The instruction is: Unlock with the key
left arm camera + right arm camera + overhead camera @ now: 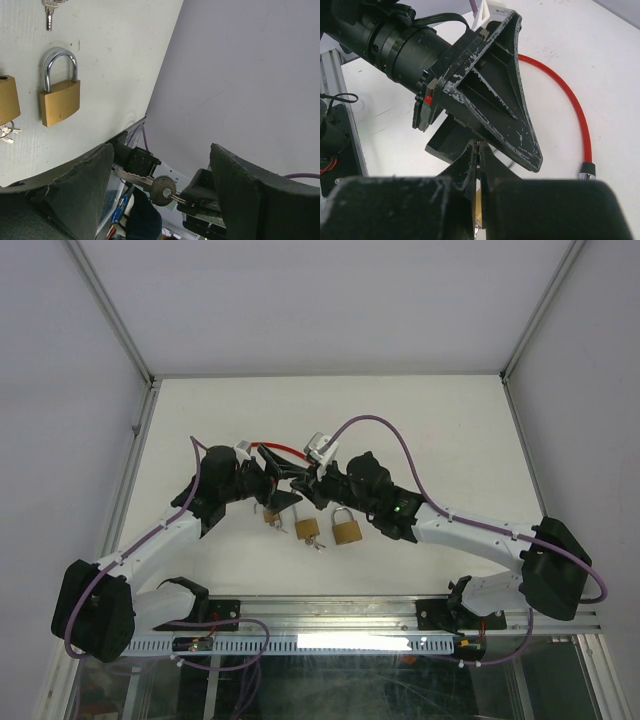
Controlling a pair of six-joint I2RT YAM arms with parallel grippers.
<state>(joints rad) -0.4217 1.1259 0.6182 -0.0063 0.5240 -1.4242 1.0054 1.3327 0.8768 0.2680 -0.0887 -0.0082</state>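
A small silver key (150,182) hangs in the air between the wide-open fingers of my left gripper (161,150). Its blade points toward the left finger (80,185). My right gripper (480,147) is shut on the key's ring end and meets the left gripper (272,475) above the table's middle. The right gripper (300,483) has its tips closed tight, and the key itself is hidden in its own wrist view. Three brass padlocks lie just in front of the grippers: a left one (272,515), a middle one (308,530) and a right one (346,527).
A red cable (280,447) loops on the table behind the grippers and also shows in the right wrist view (570,95). A padlock (60,97) and loose keys (48,12) lie on the white table (440,430). Grey walls enclose the sides.
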